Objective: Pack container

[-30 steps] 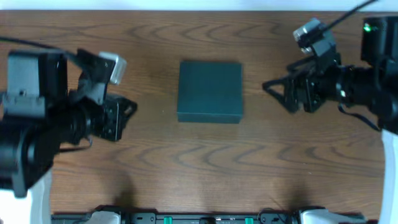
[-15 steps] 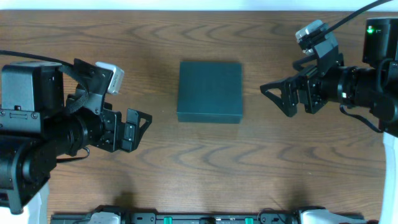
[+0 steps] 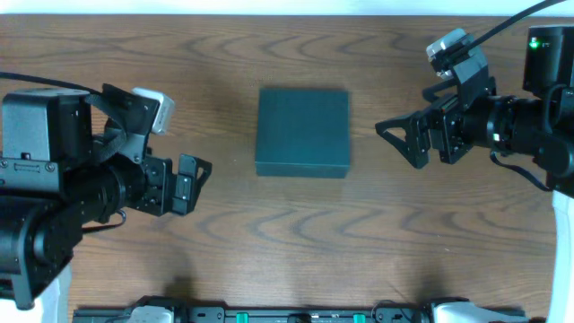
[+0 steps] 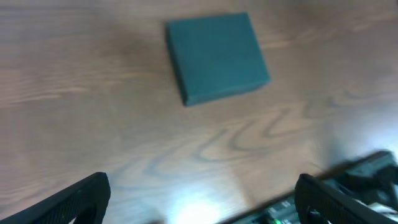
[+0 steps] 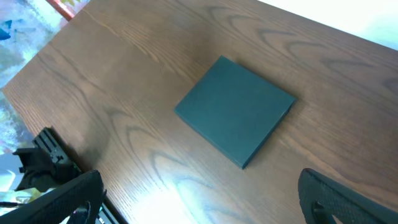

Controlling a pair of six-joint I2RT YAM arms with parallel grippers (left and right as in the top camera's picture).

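Note:
The container (image 3: pixel 302 131) is a dark teal square box with its lid shut, lying flat at the middle of the wooden table (image 3: pixel 269 242). Nothing else lies on the table near it. My left gripper (image 3: pixel 194 185) hovers to the box's left and a little nearer the front edge, open and empty. My right gripper (image 3: pixel 397 144) hovers to the box's right, also open and empty. The left wrist view shows the container (image 4: pixel 216 57) far ahead of the wide-spread left gripper (image 4: pixel 202 208). In the right wrist view the container (image 5: pixel 236 118) lies ahead of the right gripper (image 5: pixel 202 205).
A black rail with green-lit fittings (image 3: pixel 269 315) runs along the table's front edge. A white strip borders the far edge (image 3: pixel 269 7). Colourful clutter (image 5: pixel 25 31) lies beyond the table's edge in the right wrist view.
My left gripper has opened wide and reached out to the right, toward the table's front. My right gripper has opened a little more and barely moved. The container has stayed put.

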